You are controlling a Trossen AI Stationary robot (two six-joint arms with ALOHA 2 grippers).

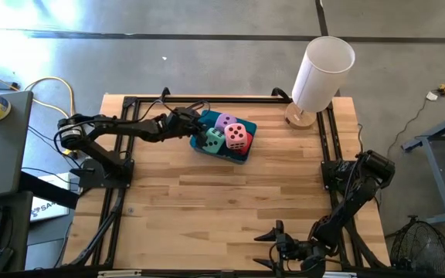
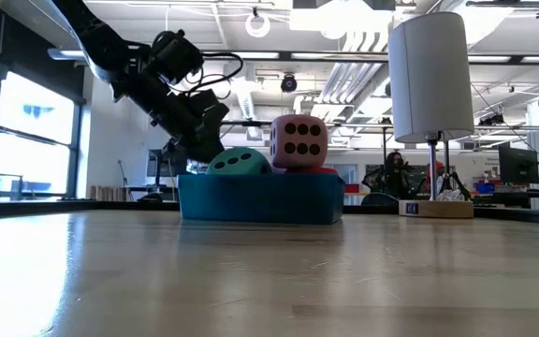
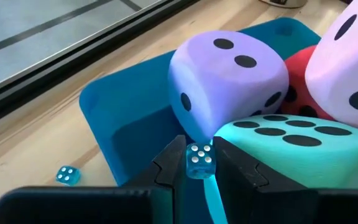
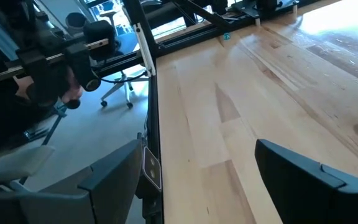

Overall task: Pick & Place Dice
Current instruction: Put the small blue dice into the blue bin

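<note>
On the wooden table [image 1: 230,208], upper centre, the left gripper [image 3: 199,163] pinches a tiny clear blue die [image 3: 199,160] over the teal tray [image 1: 242,154] holding the big dice [image 1: 236,137], while the right gripper [image 1: 278,245] waits parted at lower right.

A tray [image 2: 260,201] stands on the counter [image 1: 222,208], toward its far edge and a little left of the middle. Four soft dice fill it: the rear die [image 1: 225,120] at the back, the front die [image 1: 215,140] before it at the left, the bottom die [image 1: 243,150] at the right, and the top die [image 1: 236,133] stacked on the bottom die. The left gripper [image 1: 194,123] reaches in over the tray's left side, with a tiny die [image 3: 199,160] pinched between its jaws, just before the rear die and the front die. A second tiny die [image 3: 67,175] lies on the counter just outside the tray's wall. A cylinder lamp [image 1: 321,73] stands at the far right corner. The right gripper [image 1: 278,245] waits at the near edge, right of centre, well apart from the tray.
</note>
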